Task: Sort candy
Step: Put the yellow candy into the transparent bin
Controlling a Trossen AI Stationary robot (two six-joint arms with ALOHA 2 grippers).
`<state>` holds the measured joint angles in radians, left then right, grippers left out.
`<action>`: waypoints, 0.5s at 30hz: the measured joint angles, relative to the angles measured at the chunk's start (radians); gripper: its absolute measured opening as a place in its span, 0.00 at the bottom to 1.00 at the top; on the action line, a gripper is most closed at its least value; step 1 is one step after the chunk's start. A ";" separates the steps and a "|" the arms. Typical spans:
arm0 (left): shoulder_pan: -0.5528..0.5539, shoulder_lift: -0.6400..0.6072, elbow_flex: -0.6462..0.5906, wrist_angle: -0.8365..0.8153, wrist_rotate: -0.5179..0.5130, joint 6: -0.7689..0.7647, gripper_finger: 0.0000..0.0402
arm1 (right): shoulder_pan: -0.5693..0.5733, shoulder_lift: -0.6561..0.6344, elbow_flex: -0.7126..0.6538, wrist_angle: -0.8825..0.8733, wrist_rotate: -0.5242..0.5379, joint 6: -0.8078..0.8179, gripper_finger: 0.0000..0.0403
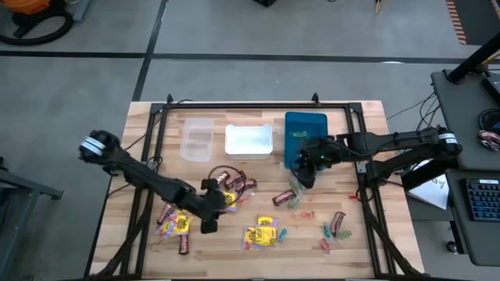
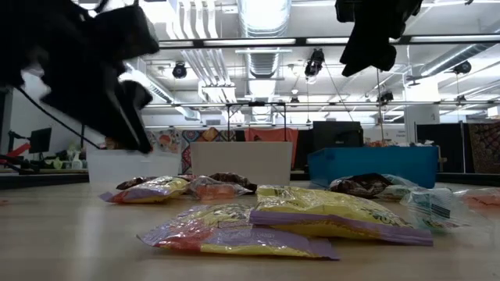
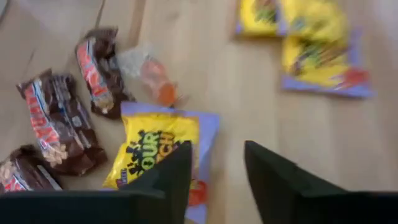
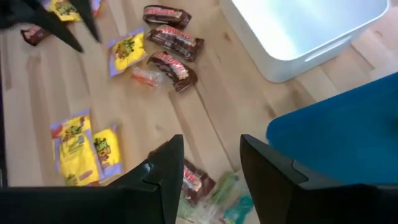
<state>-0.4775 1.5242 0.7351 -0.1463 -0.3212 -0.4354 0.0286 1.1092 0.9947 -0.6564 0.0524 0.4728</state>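
Note:
Candy lies scattered over the wooden table: yellow packets (image 1: 262, 232), dark brown-red bars (image 1: 234, 182) and small green and red pieces (image 1: 332, 234). My left gripper (image 1: 209, 212) hovers open over the table's near left part. In the left wrist view it (image 3: 217, 168) stands above a yellow packet (image 3: 155, 146), with brown bars (image 3: 59, 118) beside it. My right gripper (image 1: 305, 170) hangs open and high in front of the blue bin (image 1: 305, 129). In the right wrist view it (image 4: 211, 165) is above a brown bar (image 4: 196, 180) and green pieces (image 4: 231, 194).
Three bins stand in a row at the far side: a clear bin (image 1: 196, 140), a white bin (image 1: 248, 140) and the blue bin. A dark frame (image 1: 258, 104) borders the table. More yellow packets (image 1: 176, 223) and a brown bar (image 1: 337, 222) lie near the front edge.

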 joint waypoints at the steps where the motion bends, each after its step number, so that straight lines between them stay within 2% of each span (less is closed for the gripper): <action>1: -0.001 0.029 0.007 -0.002 -0.016 0.000 0.42 | 0.005 0.000 0.000 -0.002 0.000 0.001 0.37; 5: -0.002 0.127 0.041 -0.011 -0.037 0.008 0.56 | 0.015 0.001 0.000 -0.005 0.000 0.002 0.37; 8: -0.002 0.190 0.071 -0.029 -0.072 -0.001 0.61 | 0.015 0.001 0.000 -0.006 0.000 0.001 0.37; 11: -0.003 0.244 0.100 -0.048 -0.088 -0.023 0.61 | 0.015 0.001 0.000 -0.006 0.003 -0.002 0.37; 15: -0.003 0.283 0.115 -0.056 -0.092 -0.044 0.54 | 0.015 0.005 0.000 -0.006 0.002 -0.002 0.37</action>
<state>-0.4801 1.8073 0.8504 -0.2024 -0.4128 -0.4792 0.0441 1.1145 0.9943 -0.6621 0.0547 0.4706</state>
